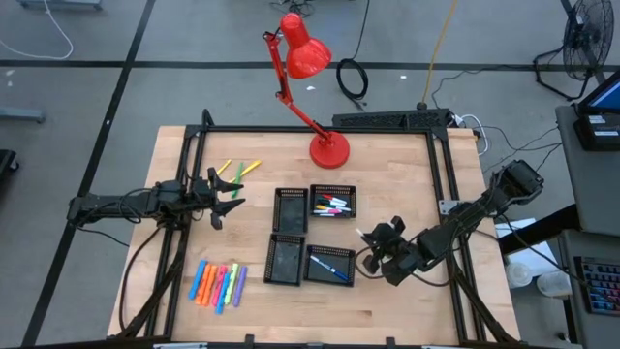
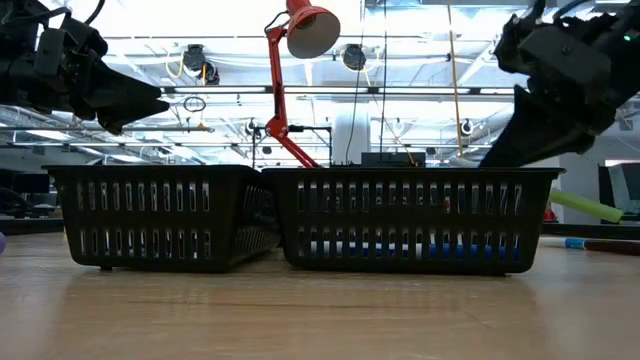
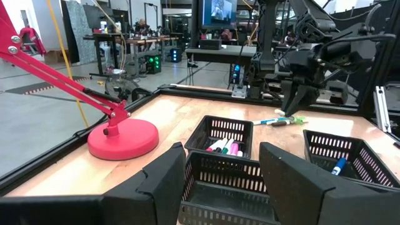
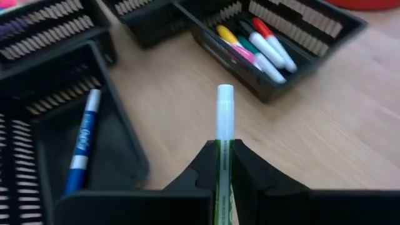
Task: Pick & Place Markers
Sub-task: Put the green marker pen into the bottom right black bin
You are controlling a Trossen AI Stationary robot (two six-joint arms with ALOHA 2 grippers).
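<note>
The right end effector (image 4: 224,164) is clamped narrowly on a green-and-white marker (image 4: 224,125), whose pale cap sticks out forward between the two dark fingers. In the high view this end effector (image 1: 373,236) hangs above the wooden counter (image 1: 397,184), just beside the right edge of the four black mesh trays and level with the gap between the two right-hand ones.

The far right tray (image 1: 332,201) holds a cluster of white-bodied markers (image 4: 262,42) with red, green, pink and yellow caps. The near right tray (image 1: 329,264) holds a single blue marker (image 4: 82,147), lying at a slant. The two left trays, far (image 1: 290,208) and near (image 1: 285,259), show no markers that can be made out (their floors are dark from above).

The left end effector (image 1: 231,200) hovers over the counter left of the far left tray, its fingers partly open and holding nothing. Near it, toward the back of the counter, lie a few yellow-green markers (image 1: 240,170). A row of neon highlighters (image 1: 218,284), orange, pink, yellow and purple, lies at the counter's front left, well apart from the trays.

A red desk lamp (image 1: 327,147) stands at the counter's back edge.
</note>
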